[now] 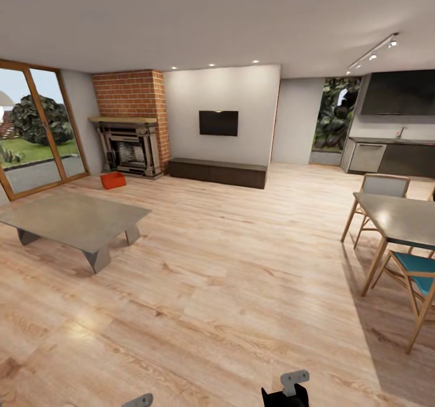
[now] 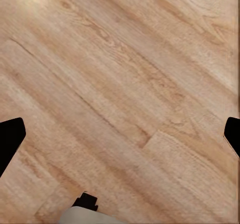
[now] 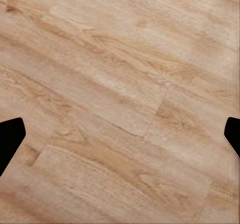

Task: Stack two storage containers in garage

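One orange-red storage container (image 1: 113, 180) sits on the light wood-plank flooring (image 1: 229, 262) of the living room, far off at the left, just in front of the brick fireplace (image 1: 130, 135). No second bin is with it. My left gripper (image 2: 120, 139) is open, its dark fingertips (image 2: 10, 136) spread wide over bare planks. My right gripper (image 3: 120, 139) is open the same way, with nothing between its fingertips (image 3: 10, 134). Both hang low, far from the container.
A low grey coffee table (image 1: 75, 220) stands left of the way to the fireplace. A dining table (image 1: 402, 217) with chairs (image 1: 417, 280) is at the right. A long dark cabinet (image 1: 217, 173) runs under the wall TV. Glass doors (image 1: 36, 132) are at the far left.
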`<state>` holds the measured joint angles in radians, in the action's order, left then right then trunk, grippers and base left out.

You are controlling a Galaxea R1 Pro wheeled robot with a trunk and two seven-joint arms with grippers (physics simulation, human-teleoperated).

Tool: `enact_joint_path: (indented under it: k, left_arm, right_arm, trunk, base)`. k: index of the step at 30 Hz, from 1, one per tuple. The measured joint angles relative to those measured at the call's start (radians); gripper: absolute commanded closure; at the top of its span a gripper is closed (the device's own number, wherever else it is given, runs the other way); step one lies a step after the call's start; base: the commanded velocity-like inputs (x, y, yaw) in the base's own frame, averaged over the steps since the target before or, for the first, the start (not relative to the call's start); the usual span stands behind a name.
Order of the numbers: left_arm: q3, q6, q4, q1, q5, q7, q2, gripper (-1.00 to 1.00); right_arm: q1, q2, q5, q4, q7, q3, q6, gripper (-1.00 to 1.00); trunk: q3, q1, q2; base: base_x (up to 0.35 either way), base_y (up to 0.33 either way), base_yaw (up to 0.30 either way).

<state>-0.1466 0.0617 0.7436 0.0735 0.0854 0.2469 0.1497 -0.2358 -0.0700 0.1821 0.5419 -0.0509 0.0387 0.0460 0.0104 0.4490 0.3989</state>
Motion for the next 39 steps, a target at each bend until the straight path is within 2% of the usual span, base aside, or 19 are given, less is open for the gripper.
enact_joint_path:
  k: [39]
  left_arm:
    - [0.000,0.000,0.000,0.000,-0.001,0.000,0.000,-1.00]
  right_arm:
    - [0.000,0.000,0.000,-0.006,0.000,0.001,0.001,-1.00]
  trunk:
    - [0.000,0.000,0.000]
  base:
    - [0.324,-0.110,0.000]
